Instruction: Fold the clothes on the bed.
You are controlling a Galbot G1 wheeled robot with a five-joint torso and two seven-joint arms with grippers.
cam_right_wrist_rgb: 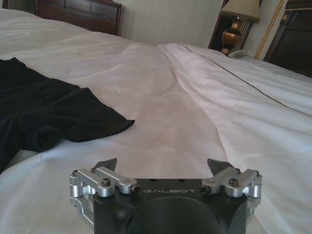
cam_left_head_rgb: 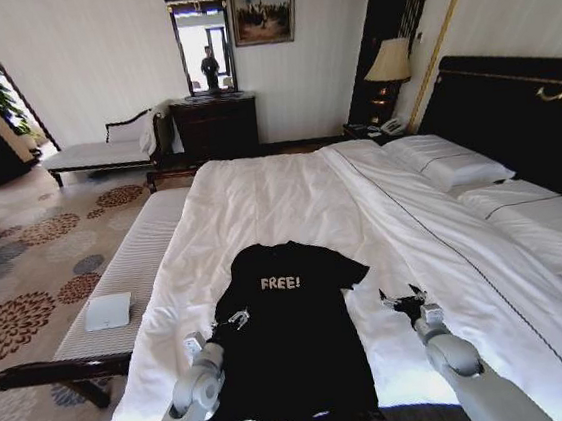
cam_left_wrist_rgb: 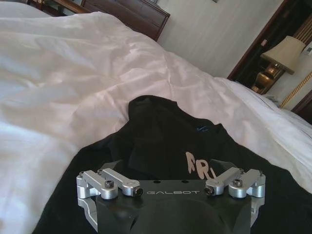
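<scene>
The clothes are one black T-shirt (cam_left_head_rgb: 296, 355) with white "FREE!" lettering, lying flat on the white bed (cam_left_head_rgb: 289, 194) near its foot, collar toward the far side. My left gripper (cam_left_head_rgb: 231, 323) hovers open over the shirt's left edge, by the sleeve. In the left wrist view the left gripper (cam_left_wrist_rgb: 170, 170) stands with its fingers wide apart above the black T-shirt (cam_left_wrist_rgb: 161, 131). My right gripper (cam_left_head_rgb: 403, 301) is open above bare duvet, right of the shirt and apart from it. The right wrist view has the right gripper (cam_right_wrist_rgb: 162, 165) with the shirt's sleeve (cam_right_wrist_rgb: 53, 114) off to one side.
A pale upholstered bench (cam_left_head_rgb: 132, 276) runs along the bed's left side, with a white folded item (cam_left_head_rgb: 108, 311) on it. The dark headboard (cam_left_head_rgb: 512, 111) and pillows (cam_left_head_rgb: 447, 165) are at right. A lamp (cam_left_head_rgb: 390, 63) and a dresser (cam_left_head_rgb: 215, 127) stand by the far wall.
</scene>
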